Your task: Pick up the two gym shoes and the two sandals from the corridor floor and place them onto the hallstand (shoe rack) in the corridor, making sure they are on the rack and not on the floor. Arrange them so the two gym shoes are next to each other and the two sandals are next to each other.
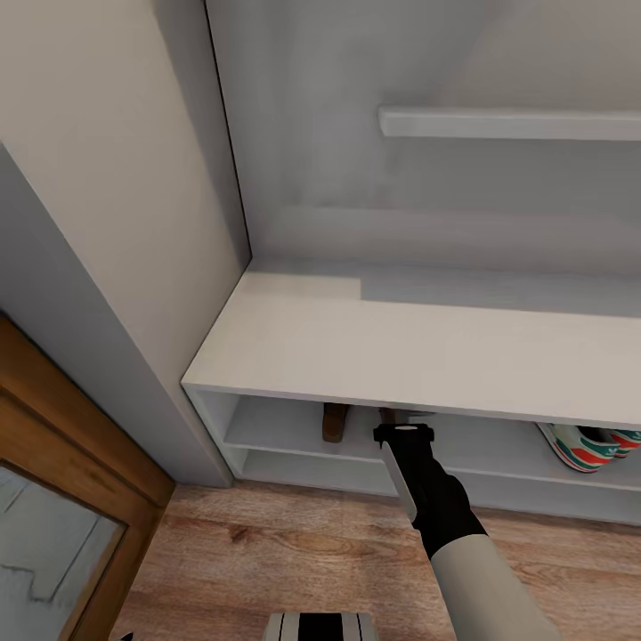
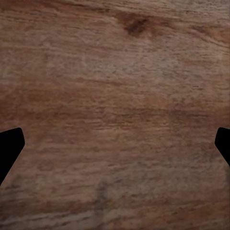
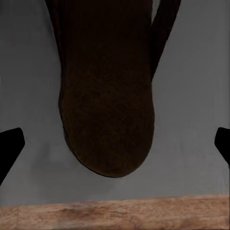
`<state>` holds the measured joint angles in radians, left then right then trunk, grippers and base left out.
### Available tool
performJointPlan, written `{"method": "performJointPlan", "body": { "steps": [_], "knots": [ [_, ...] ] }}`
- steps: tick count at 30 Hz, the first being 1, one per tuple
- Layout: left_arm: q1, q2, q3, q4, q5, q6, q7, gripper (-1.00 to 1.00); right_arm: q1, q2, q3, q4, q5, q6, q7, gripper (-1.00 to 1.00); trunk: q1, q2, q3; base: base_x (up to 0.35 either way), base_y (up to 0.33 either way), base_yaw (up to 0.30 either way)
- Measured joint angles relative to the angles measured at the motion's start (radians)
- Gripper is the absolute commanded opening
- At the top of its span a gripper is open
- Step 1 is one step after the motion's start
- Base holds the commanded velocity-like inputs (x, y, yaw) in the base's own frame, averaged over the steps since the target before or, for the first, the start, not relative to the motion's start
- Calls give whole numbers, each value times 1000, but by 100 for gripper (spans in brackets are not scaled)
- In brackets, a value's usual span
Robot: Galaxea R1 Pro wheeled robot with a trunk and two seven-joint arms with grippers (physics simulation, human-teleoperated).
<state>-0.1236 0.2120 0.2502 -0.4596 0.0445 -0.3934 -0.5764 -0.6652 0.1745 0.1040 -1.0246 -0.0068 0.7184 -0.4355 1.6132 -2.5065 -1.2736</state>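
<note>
- Sandals are the matter in hand: one sandal [image 3: 108, 96] lies on a grey shelf of the hallstand [image 1: 418, 356], straight ahead of the right gripper [image 3: 115, 148], its rounded end pointing back toward the claw and its long axis running away into the shelf.
- From the head camera, the right arm [image 1: 436, 499] reaches in under the bench top at the upper open shelf, and a brown shape, another sandal by its look [image 1: 335, 421], stands just left of the wrist.
- Right gripper: fingertips [image 3: 9, 151] spread wide at both edges of the wrist picture, not touching the sandal (so it pinches nothing).
- Left gripper [image 2: 115, 148]: fingertips equally spread, hanging over bare corridor floor [image 2: 115, 86], holding nothing.
- Gym shoes [image 1: 592, 445] sit on the same shelf, far off to the right, well apart from the sandals; whether both are there I cannot tell, since the picture's edge cuts them.
- Judged from this, the sandal is already on the rack; the next move would likely be a straight pull of the right arm back out along the sandal's axis, minding the bench edge above.
</note>
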Motion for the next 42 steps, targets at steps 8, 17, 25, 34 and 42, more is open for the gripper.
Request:
{"method": "performJointPlan", "body": {
  "steps": [8, 17, 25, 34, 42],
  "knots": [
    [0, 0, 0, 0, 0, 0, 0, 100, 0, 0, -1, 0, 0, 0, 0, 100, 0, 0, 0, -57, 0, 0],
    [0, 0, 0, 0, 0, 0, 0, 100, 0, 0, -1, 1, 0, 0, 0, 100, 1, 0, 0, -279, 0, 0],
    [0, 0, 0, 0, 0, 0, 0, 100, 0, 0, -1, 1, 0, 0, 0, 100, 1, 0, 0, -329, -2, 0],
    [0, 0, 0, 0, 0, 0, 0, 100, 0, 0, -1, 0, 0, 0, 0, 100, 1, 0, 0, -336, -95, 0],
    [0, 0, 1, 0, 0, 1, 3, 100, 0, 0, -2, 8, 1, 0, 0, 100, 1, 0, 0, -312, -147, 0]
  ]
}}
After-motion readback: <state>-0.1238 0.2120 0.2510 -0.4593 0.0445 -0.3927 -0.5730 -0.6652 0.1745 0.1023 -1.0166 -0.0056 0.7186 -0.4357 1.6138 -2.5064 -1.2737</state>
